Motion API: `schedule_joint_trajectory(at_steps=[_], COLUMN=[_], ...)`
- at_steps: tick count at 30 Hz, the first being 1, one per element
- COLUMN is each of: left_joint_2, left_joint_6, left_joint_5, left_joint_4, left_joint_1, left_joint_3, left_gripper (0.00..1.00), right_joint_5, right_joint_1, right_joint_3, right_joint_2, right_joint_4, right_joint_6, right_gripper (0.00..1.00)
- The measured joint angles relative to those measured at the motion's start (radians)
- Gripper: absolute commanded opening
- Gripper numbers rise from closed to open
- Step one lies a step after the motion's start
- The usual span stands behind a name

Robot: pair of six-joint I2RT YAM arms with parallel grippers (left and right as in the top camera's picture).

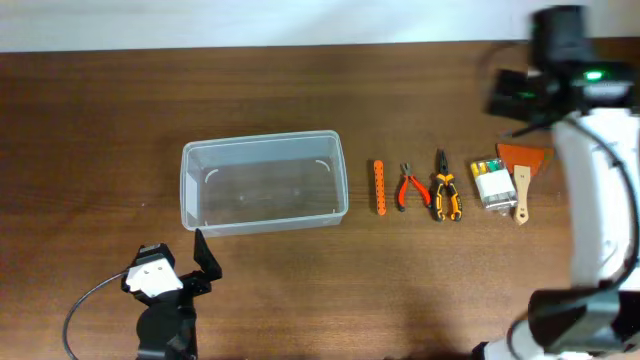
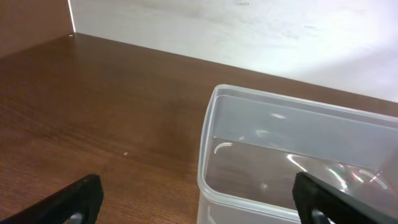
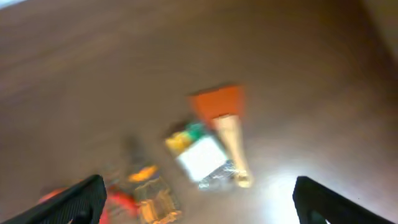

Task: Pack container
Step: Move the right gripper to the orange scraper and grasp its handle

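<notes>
Left claw (image 2: 198, 190) spread, empty, near container (image 1: 264, 185) corner. Right claw (image 3: 199, 186) spread, empty, above scraper (image 3: 219, 106) and batteries (image 3: 200, 158). Container empty on desk (image 1: 100, 120).

No words, numbers or brand marks can be read on anything here. The white-fronted pack (image 1: 490, 186) just beside the scraper (image 1: 525, 160) is too small to read from overhead and blurred in the right wrist view.
</notes>
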Motion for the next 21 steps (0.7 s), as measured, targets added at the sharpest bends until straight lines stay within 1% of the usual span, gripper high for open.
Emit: schedule_joint_trajectory(at_steps=[2, 4, 7, 13, 16, 21], left_joint_2=[0.000, 0.000, 0.000, 0.000, 0.000, 0.000], left_joint_6=[0.000, 0.000, 0.000, 0.000, 0.000, 0.000], left_joint_5=[0.000, 0.000, 0.000, 0.000, 0.000, 0.000], left_joint_4=[0.000, 0.000, 0.000, 0.000, 0.000, 0.000], left_joint_1=[0.000, 0.000, 0.000, 0.000, 0.000, 0.000], left_joint_3=[0.000, 0.000, 0.000, 0.000, 0.000, 0.000], left_gripper=[0.99, 0.99, 0.99, 0.99, 0.99, 0.99], right_joint_5=[-0.057, -0.104, -0.195, -0.266, -0.283, -0.289], right_joint_1=[-0.129, -0.204, -0.314, -0.328, -0.321, -0.309], right_joint_3=[-0.029, -0.044, -0.058, -0.061, -0.061, -0.062], right_joint_2=[0.052, 0.100, 0.212, 0.344, 0.400, 0.467], right_joint_4=[0.006, 0.006, 0.013, 0.040, 0.040, 0.040], right_joint_6=[-0.014, -0.027, -0.076, -0.188, -0.219, -0.243], right_gripper=[0.90, 0.88, 0.88, 0.86, 0.84, 0.79])
